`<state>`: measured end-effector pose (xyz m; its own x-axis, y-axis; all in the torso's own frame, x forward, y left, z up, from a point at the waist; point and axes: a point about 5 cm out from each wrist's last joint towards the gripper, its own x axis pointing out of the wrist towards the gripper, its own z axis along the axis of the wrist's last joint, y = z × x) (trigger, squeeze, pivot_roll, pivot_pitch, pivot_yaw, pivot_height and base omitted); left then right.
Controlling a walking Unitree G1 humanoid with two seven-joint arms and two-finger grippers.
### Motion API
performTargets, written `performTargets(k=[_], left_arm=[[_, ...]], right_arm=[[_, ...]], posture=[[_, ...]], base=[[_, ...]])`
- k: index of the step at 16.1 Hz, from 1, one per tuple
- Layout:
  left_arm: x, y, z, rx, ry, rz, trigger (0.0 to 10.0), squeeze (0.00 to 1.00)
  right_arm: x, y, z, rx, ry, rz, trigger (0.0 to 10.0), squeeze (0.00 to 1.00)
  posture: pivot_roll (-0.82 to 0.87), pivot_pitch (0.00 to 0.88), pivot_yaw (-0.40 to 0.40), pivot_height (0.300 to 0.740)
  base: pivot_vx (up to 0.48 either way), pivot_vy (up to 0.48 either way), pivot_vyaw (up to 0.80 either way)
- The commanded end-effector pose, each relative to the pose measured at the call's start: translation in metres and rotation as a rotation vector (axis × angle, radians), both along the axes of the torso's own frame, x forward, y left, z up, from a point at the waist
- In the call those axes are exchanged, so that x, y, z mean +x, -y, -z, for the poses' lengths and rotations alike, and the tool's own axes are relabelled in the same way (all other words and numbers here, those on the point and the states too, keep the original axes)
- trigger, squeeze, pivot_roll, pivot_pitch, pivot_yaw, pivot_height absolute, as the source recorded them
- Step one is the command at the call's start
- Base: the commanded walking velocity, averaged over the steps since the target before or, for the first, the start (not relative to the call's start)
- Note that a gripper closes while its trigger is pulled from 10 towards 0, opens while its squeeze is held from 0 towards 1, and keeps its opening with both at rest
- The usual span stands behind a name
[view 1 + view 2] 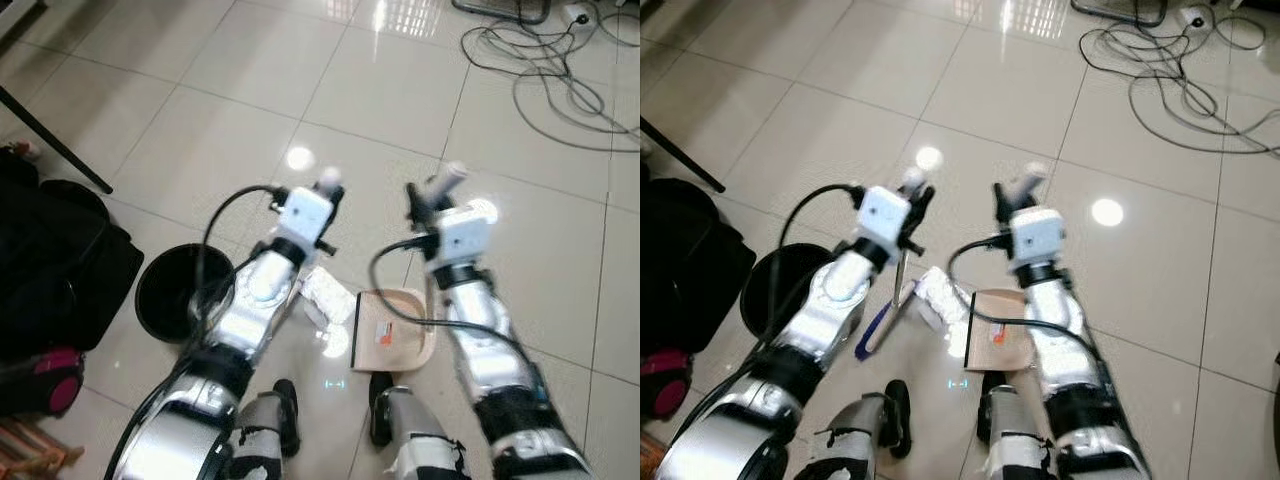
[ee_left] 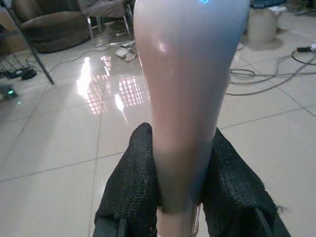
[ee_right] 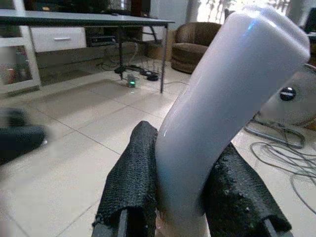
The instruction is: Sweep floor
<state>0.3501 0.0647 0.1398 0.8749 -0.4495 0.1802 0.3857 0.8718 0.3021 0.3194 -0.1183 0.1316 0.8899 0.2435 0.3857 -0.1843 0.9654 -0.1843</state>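
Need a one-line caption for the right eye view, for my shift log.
Left gripper holding the broom handle, right gripper holding the dustpan handle, above the tiled floor.

Home living rm: brown armchair (image 3: 197,47), tiled floor (image 1: 250,90), fan (image 3: 294,101), loose cables (image 1: 560,70).

Glossy tiled floor (image 1: 200,120), loose cables (image 1: 560,90)
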Motion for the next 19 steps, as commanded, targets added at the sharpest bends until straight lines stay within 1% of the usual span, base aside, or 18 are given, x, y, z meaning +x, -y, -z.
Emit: performTargets(k=[1, 2, 4, 7, 9, 10, 11, 12, 14, 16, 17, 18, 19], left_arm=[[-0.001, 0.005, 0.012, -0.011, -0.051, -0.02, 10.0, 0.0], [0.001, 0.008, 0.01, -0.024, -0.057, -0.028, 10.0, 0.0], [0.008, 0.017, 0.002, -0.099, -0.077, -0.047, 10.0, 0.0], [0.018, 0.036, -0.024, -0.288, -0.095, -0.067, 10.0, 0.0], [0.022, 0.039, -0.038, -0.374, -0.086, -0.082, 10.0, 0.0], [0.026, 0.04, -0.049, -0.436, -0.076, -0.085, 10.0, 0.0], [0.027, 0.04, -0.052, -0.451, -0.073, -0.084, 10.0, 0.0], [0.028, 0.039, -0.059, -0.462, -0.053, -0.061, 10.0, 0.0], [0.034, 0.028, -0.082, -0.496, 0.016, -0.026, 10.0, 0.0], [0.04, 0.013, -0.106, -0.539, 0.073, -0.002, 10.0, 0.0], [0.042, 0.005, -0.117, -0.525, 0.109, 0.028, 10.0, 0.0], [0.042, -0.001, -0.125, -0.476, 0.144, 0.061, 10.0, 0.0], [0.042, -0.005, -0.126, -0.417, 0.158, 0.09, 10.0, 0.0]], right_arm=[[-0.005, -0.014, 0.014, 0.006, -0.055, -0.039, 10.0, 0.0], [-0.005, -0.018, 0.014, 0.012, -0.056, -0.047, 10.0, 0.0], [-0.007, -0.029, 0.015, 0.032, -0.056, -0.069, 10.0, 0.0], [-0.009, -0.036, 0.019, 0.067, -0.07, -0.06, 10.0, 0.0], [-0.009, -0.035, 0.018, 0.083, -0.074, -0.044, 10.0, 0.0], [-0.008, -0.033, 0.018, 0.091, -0.076, -0.032, 10.0, 0.0], [-0.007, -0.033, 0.018, 0.093, -0.077, -0.029, 10.0, 0.0], [-0.006, -0.031, 0.018, 0.095, -0.078, -0.022, 10.0, 0.0], [-0.003, -0.025, 0.017, 0.098, -0.077, -0.007, 10.0, 0.0], [0.0, -0.019, 0.016, 0.106, -0.082, 0.011, 10.0, 0.0], [0.001, -0.016, 0.017, 0.106, -0.088, 0.014, 10.0, 0.0], [0.002, -0.015, 0.018, 0.104, -0.093, 0.015, 10.0, 0.0], [0.002, -0.013, 0.019, 0.106, -0.097, 0.016, 10.0, 0.0]], posture=[[0.08, 0.42, 0.073, 0.74], [0.08, 0.42, 0.073, 0.74], [0.07, 0.412, 0.075, 0.74], [0.07, 0.402, 0.076, 0.74], [0.07, 0.4, 0.076, 0.74], [0.07, 0.391, 0.075, 0.74], [0.06, 0.387, 0.074, 0.74], [0.06, 0.381, 0.071, 0.74], [0.06, 0.357, 0.059, 0.74], [0.08, 0.342, 0.048, 0.74], [0.08, 0.337, 0.043, 0.74], [0.09, 0.331, 0.039, 0.74], [0.09, 0.321, 0.036, 0.74]], base=[[0.0, 0.0, 0.0], [0.0, 0.0, 0.0], [0.0, 0.0, 0.0], [0.0, 0.0, 0.0], [0.0, 0.0, 0.0], [0.0, 0.0, 0.0], [0.0, 0.0, 0.0], [0.0, 0.0, 0.0], [0.0, 0.0, 0.0], [0.0, 0.0, 0.0], [0.0, 0.0, 0.0], [0.0, 0.0, 0.0], [0.0, 0.0, 0.0]])
